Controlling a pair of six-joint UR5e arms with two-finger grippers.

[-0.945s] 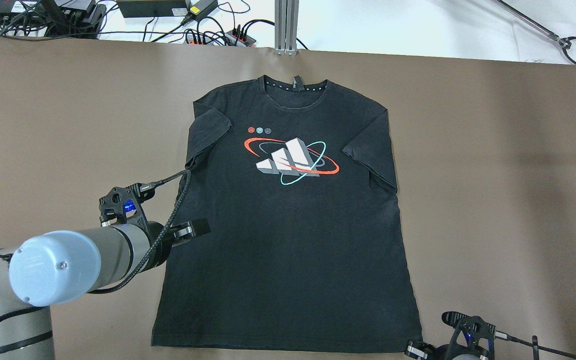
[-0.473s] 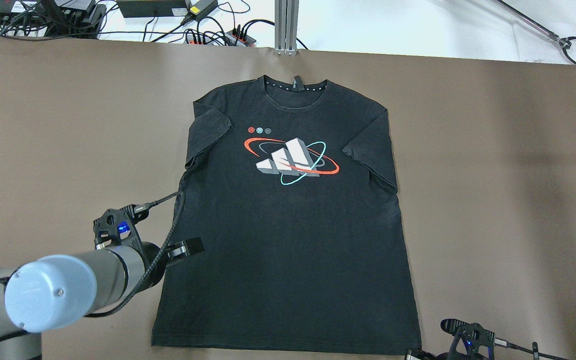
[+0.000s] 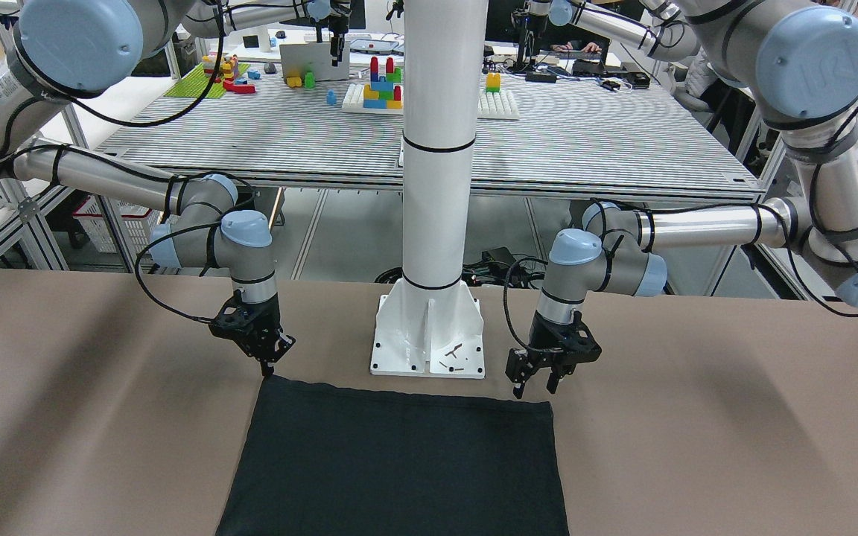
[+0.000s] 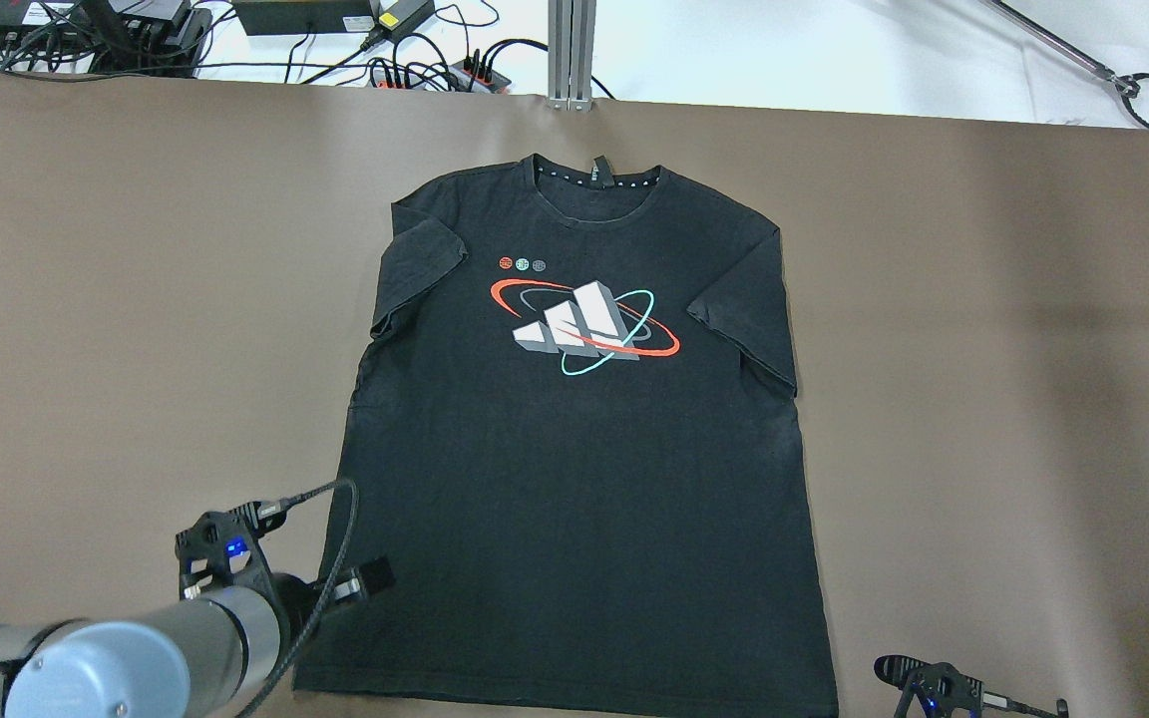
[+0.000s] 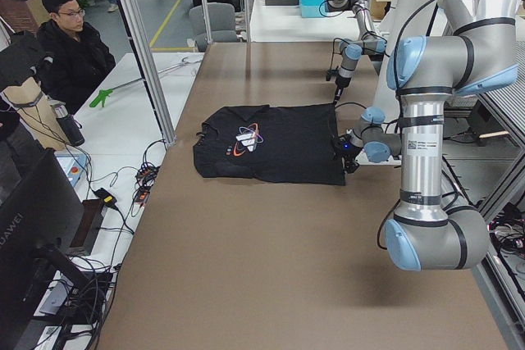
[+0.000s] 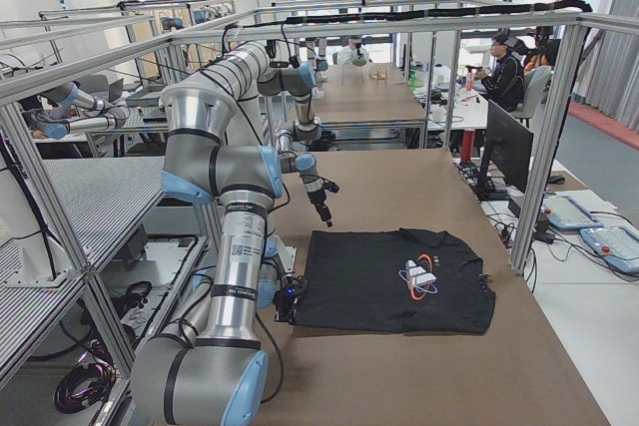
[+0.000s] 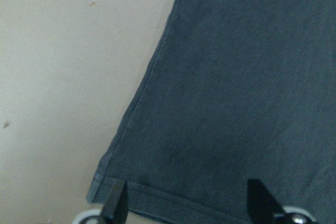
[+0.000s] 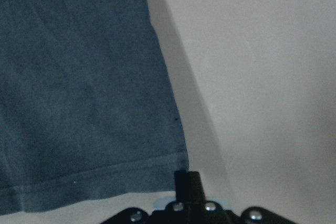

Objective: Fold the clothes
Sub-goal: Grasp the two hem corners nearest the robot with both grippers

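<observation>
Overhead exterior: left gripper (image 4: 363, 581), jaws wide, has moved down side of black T-shirt (image 4: 574, 479) to hem corner; right gripper (image 3: 268, 366), jaws together, at opposite corner. Hem fold likely next.

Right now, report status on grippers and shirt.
Left gripper open over hem corner. Right gripper shut at other corner. T-shirt flat, unfolded. Pillar base clear of hem.

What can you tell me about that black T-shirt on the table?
The black T-shirt is soft-looking matte fabric, short-sleeved, round-necked, with a white, red and teal chest print. It lies flat, front up, unfolded, on the brown table, hem toward the robot. The open left gripper and right gripper sit at its hem corners; contact is unclear.
</observation>
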